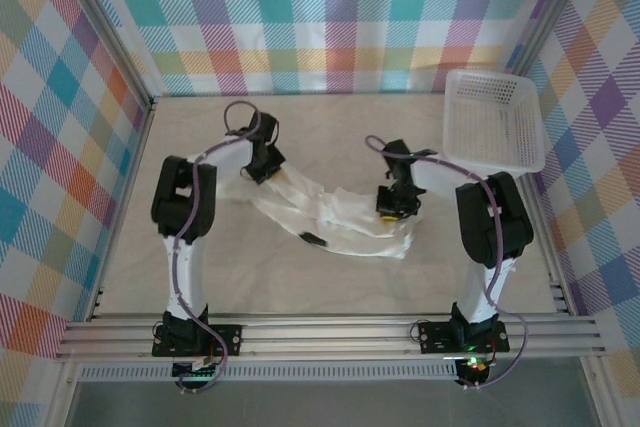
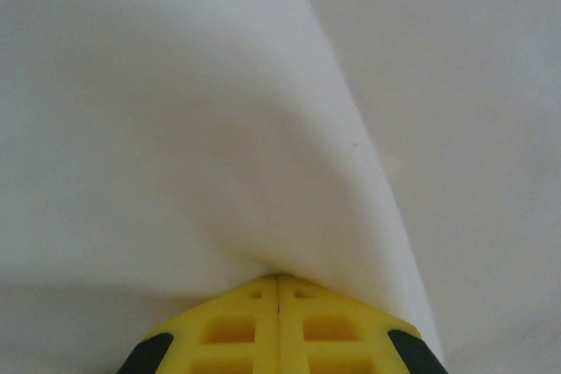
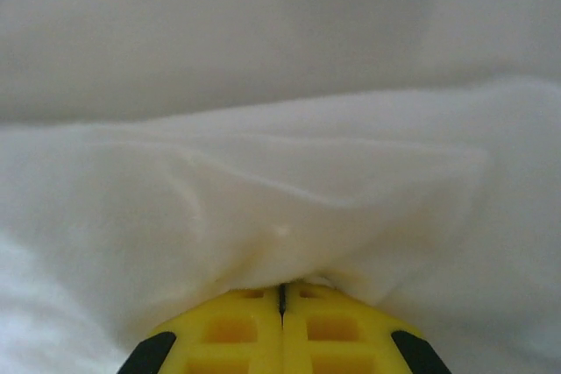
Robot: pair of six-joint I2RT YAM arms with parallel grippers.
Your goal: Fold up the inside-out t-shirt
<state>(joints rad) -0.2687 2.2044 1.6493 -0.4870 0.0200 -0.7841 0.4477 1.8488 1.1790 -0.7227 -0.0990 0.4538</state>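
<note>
The inside-out t-shirt [image 1: 330, 212] lies bunched into a long, rumpled band on the desk [image 1: 300, 282], to the left of the white mesh basket [image 1: 495, 119] and on its near side. The band runs slantwise. Its far end is the end farther from the basket, and its nearer, wider end is closer to the basket. A small dark patch [image 1: 313, 239] shows on the near edge of the cloth, about midway along the band.

The left fingers [image 1: 262, 171] are at the end of the shirt farthest from the basket. In the left wrist view the two yellow fingers [image 2: 237, 326] are pressed together with no gap, and a fold of white cloth [image 2: 175, 129] rises from their tips in a smooth ridge, so they are clamped on the shirt.

The right fingers [image 1: 389, 212] are at the end of the shirt nearest the basket, just left of the basket's near corner. In the right wrist view they [image 3: 237, 326] are also closed tight, and wrinkled cloth [image 3: 280, 190] is gathered and pinched at their tips.

The basket stands upright in the far right corner of the desk, apart from the shirt.
</note>
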